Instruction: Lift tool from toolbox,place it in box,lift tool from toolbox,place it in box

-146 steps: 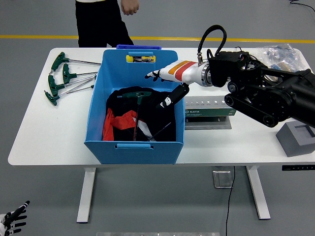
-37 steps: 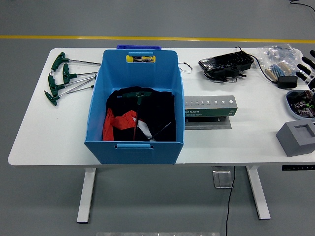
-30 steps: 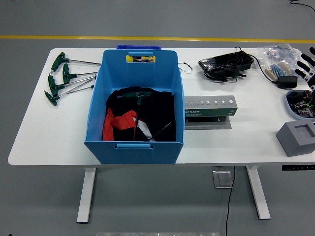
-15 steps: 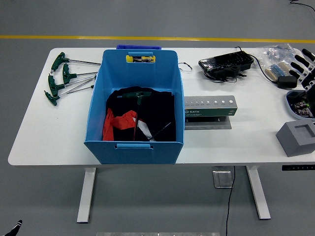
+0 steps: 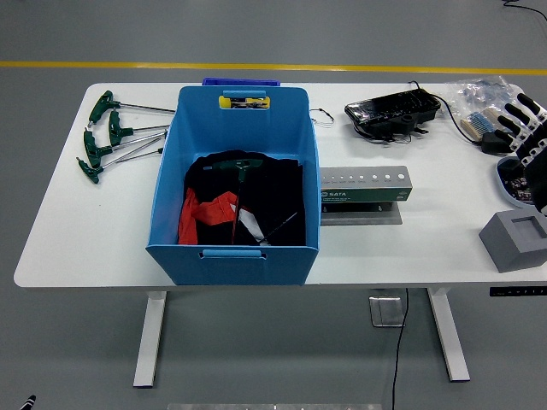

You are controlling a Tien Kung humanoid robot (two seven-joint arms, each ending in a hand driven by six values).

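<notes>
Right hand (image 5: 526, 132): black segmented fingers (image 5: 515, 109) banded with white at the joints; only its finger end is in frame.

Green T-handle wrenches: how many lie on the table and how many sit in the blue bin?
On the table, left of the blue bin: 4 green T-handle wrenches
In the bin: 1 green T-handle wrench
Total: 5
</notes>
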